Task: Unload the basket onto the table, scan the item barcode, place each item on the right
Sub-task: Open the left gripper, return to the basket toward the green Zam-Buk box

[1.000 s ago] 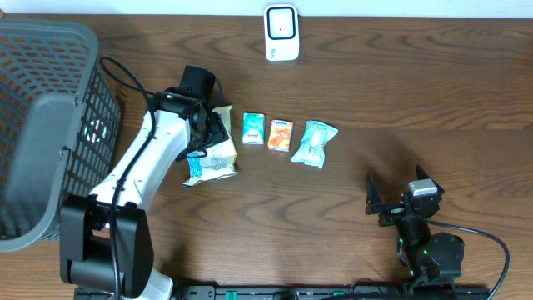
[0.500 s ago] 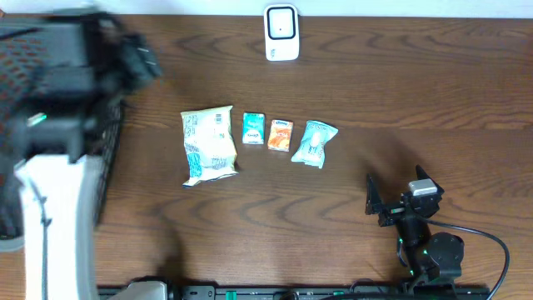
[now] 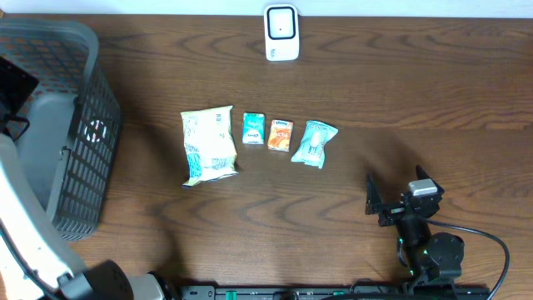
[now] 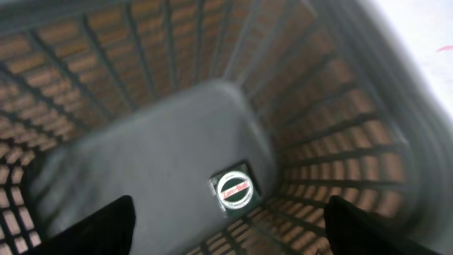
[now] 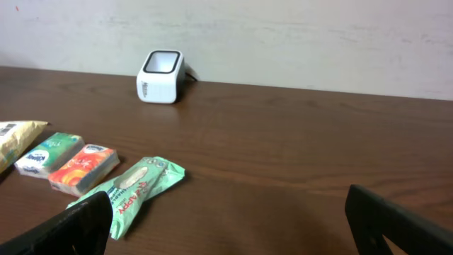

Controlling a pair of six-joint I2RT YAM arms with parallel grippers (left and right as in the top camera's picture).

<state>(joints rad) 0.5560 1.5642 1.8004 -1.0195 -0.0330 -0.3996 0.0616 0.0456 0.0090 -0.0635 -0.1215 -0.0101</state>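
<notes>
Four packaged items lie in a row on the wooden table: a pale snack bag point(image 3: 208, 146), a teal pack point(image 3: 253, 128), an orange pack point(image 3: 281, 134) and a mint-green packet point(image 3: 313, 142). The white barcode scanner point(image 3: 281, 32) stands at the far edge, also seen as the scanner point(image 5: 160, 76). My left gripper point(image 4: 230, 219) hangs open and empty high over the grey basket point(image 4: 340, 142), above a small dark-green box with a round label point(image 4: 233, 190) on the basket floor. My right gripper point(image 5: 237, 227) rests open near the table's front right, with the mint-green packet point(image 5: 131, 191) ahead of it to the left.
The grey mesh basket point(image 3: 50, 33) fills the left end of the table, with the white left arm point(image 3: 25, 225) reaching up over it. The right arm's base and cable point(image 3: 433, 250) sit at the front right edge.
My left arm has swung away from the pale snack bag on the table to over the basket. The bag and the other packs lie where they were. The right arm has not moved.
</notes>
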